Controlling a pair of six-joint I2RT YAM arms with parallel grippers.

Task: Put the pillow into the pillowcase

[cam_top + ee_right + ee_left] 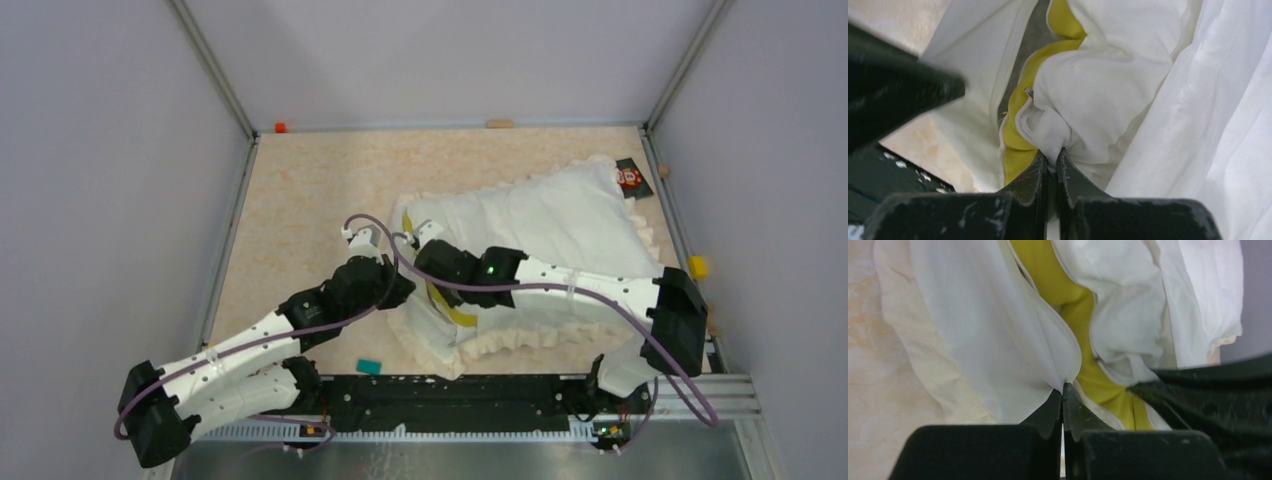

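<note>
Top external: yellow-edged pillow (455,313) within frilly cream pillowcase (560,215)

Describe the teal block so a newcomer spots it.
Find the black rail along the table's near edge. Just beyond it, between the left arm and the pillowcase's frilled corner, lies the teal block. Nothing else here is teal; neighbours are white or black.

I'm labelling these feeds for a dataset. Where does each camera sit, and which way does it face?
Top external: above and behind the bases, looking down on the table, pillowcase and both arms.
Left wrist: on the left arm, looking along the left gripper, which pinches pillowcase fabric.
Right wrist: on the right arm, looking along the right gripper, pinching the pillow's white fabric.
Shared: both wrist views show the yellow band of the pillow in the opening.
</note>
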